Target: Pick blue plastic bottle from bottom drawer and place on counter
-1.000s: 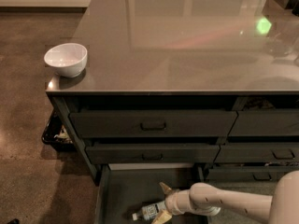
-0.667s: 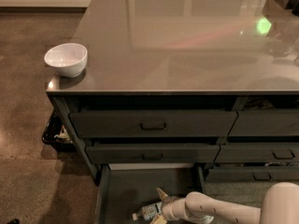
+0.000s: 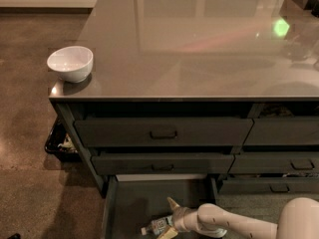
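Pale bluish plastic, white cap: there's the bottle (image 3: 158,226), lying on its side on the flat floor of the bottom drawer (image 3: 132,203), which is pulled out at the foot of the left stack. The cap points left, toward the drawer's left wall.

The gripper (image 3: 168,218) is down inside that drawer, reaching in from the right on the end of the pale arm (image 3: 234,226). Its claw is spread. One finger (image 3: 172,203) sticks up and back, apart from the bottle. The other sits low at the front edge of the view, just beside the bottle's body. The bottle lies between them, nearer the low finger, and nothing grips it yet.

So this reads as the grasp step: the reach looks finished, and the squeeze has not begun. The next move, I'd judge, calls for the fingers to close squarely across the bottle's body rather than near the cap. A light round bottle on a smooth tray could roll or squirt out sideways if only one finger touches it first.

After that comes a lift high enough to clear the drawer's front lip and the two shut, handled drawers above. Then the bottle has to go up and over onto the counter (image 3: 199,54), a glossy dark top full of reflections.

A white bowl (image 3: 70,62) sits at the counter's near left corner, so a set-down spot further right, well apart from the bowl, would be the safer choice. As far as the task goes, it's early: the bottle is in the drawer and nothing has been lifted.
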Available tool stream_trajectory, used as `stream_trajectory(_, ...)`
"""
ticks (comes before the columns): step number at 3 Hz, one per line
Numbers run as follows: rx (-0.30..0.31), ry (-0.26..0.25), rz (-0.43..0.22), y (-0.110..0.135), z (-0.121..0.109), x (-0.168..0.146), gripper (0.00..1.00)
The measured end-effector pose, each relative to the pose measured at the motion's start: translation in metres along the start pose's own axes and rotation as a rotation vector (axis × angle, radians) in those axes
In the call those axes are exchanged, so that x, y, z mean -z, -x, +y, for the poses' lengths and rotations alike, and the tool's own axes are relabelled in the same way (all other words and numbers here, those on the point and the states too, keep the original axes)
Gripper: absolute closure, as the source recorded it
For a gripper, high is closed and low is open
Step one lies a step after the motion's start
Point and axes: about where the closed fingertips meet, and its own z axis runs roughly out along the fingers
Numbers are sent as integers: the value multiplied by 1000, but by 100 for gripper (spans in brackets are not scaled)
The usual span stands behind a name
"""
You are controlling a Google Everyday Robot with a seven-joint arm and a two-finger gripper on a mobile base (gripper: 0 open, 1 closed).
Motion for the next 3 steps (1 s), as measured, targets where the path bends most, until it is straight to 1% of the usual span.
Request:
stream_trajectory(1,18,-24,9,-7,-19,-3,0)
stream_trajectory(2,11,-28,37,-22,-26,-3,0)
stream_trajectory(3,-31,-17,68,-48,-24,-3,0)
